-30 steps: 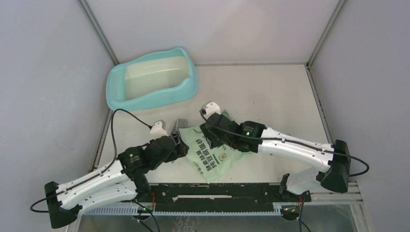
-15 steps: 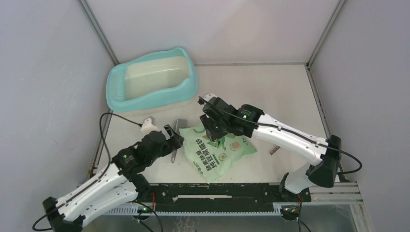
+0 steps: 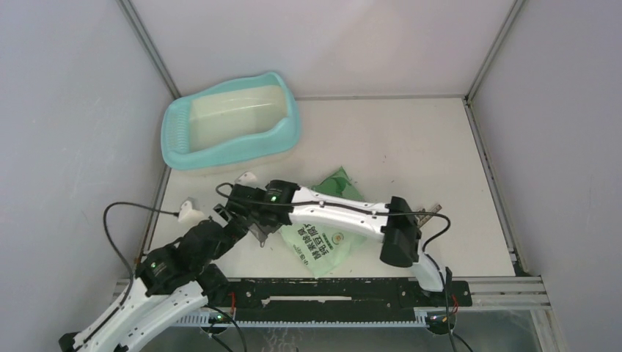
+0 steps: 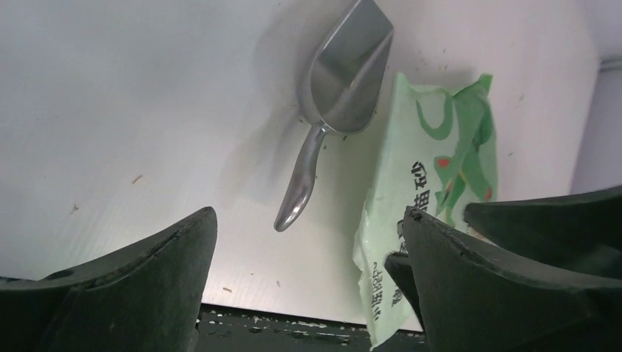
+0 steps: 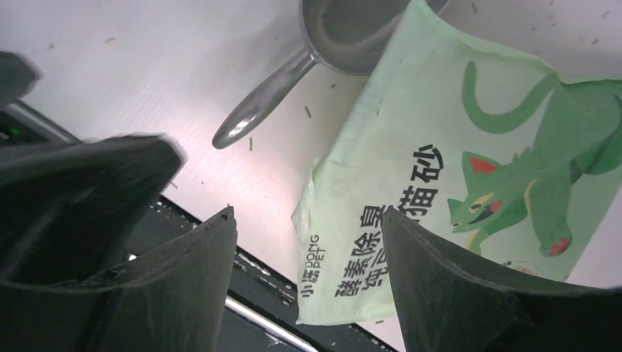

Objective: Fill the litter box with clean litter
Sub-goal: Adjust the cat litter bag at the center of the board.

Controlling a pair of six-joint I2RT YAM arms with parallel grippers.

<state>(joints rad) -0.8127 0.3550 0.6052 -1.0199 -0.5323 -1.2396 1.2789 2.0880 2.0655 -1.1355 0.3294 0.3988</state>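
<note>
The litter box point(image 3: 231, 125), a turquoise tray with a pale cream inside, stands at the far left. A few loose litter granules can be made out. A flat green printed bag point(image 3: 326, 235) lies near the front edge, also in the left wrist view point(image 4: 433, 183) and the right wrist view point(image 5: 440, 183). A grey metal scoop point(image 4: 341, 81) lies left of the bag, handle toward me; it also shows in the right wrist view point(image 5: 264, 103). My right gripper point(image 3: 242, 218) point(image 5: 306, 211) reaches left across the bag, open and empty, above the scoop handle. My left gripper point(image 3: 236, 227) point(image 4: 308, 214) is open and empty, close beside it.
The black front rail point(image 3: 330, 290) runs along the near edge. Grey walls close in on the left, the back and the right. A small metal object point(image 3: 433, 210) lies right of the bag. A few litter granules dot the table point(image 3: 396, 147).
My right arm has swung left across the bag to hover by the scoop. My left arm has drawn back toward the near left. Bag and scoop lie where they were.
</note>
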